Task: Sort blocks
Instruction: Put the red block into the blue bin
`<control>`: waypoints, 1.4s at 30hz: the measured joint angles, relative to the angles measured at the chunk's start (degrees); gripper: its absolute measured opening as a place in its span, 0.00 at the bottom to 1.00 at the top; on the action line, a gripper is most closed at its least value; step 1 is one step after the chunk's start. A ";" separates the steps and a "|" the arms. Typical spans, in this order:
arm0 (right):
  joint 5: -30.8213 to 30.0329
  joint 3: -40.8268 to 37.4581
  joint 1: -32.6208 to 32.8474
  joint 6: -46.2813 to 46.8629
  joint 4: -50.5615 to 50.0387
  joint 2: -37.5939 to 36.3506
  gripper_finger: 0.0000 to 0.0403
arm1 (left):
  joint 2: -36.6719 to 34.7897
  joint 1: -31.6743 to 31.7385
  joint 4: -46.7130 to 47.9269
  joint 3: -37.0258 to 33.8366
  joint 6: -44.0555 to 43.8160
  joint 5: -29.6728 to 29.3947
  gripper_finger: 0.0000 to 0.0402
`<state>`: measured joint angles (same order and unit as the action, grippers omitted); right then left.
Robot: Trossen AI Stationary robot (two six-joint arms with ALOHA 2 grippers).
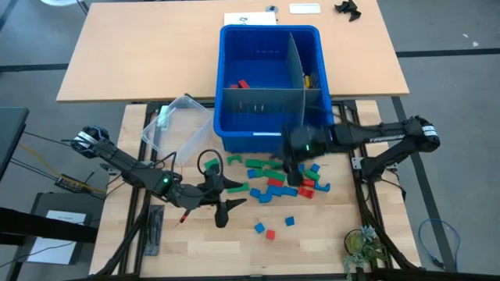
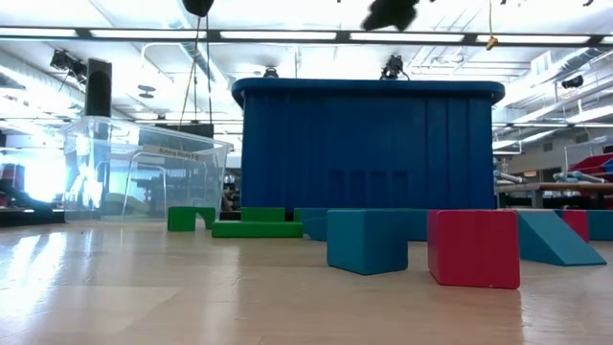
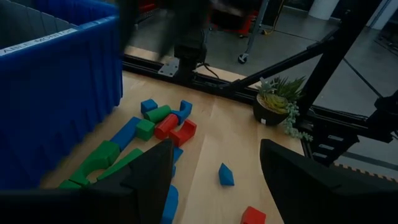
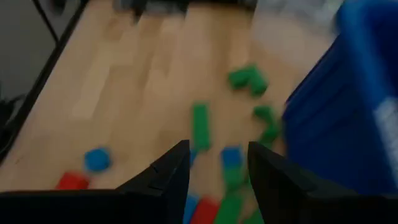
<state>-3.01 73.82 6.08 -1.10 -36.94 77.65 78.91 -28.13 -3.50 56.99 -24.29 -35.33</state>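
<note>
From above: blocks [image 1: 273, 181] scattered on the table [image 1: 312, 234] in front of the blue bin [image 1: 269, 86], a few inside it; clear tub [image 1: 176, 121] beside the bin. Left gripper [image 1: 221, 197] raised by the pile's edge, fingers apart, empty. Right gripper [image 1: 293, 176] over the pile.

Table level: blue and red cubes nearest.

Right wrist: fingers apart, nothing between.
</note>
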 joint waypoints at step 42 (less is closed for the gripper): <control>-13.09 -46.81 15.49 38.56 25.78 -0.02 0.57 | 0.02 0.00 -0.03 -0.02 0.00 0.02 0.62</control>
<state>-16.10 27.01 21.56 37.46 -11.16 77.62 78.93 -28.14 -3.53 56.97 -24.29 -35.31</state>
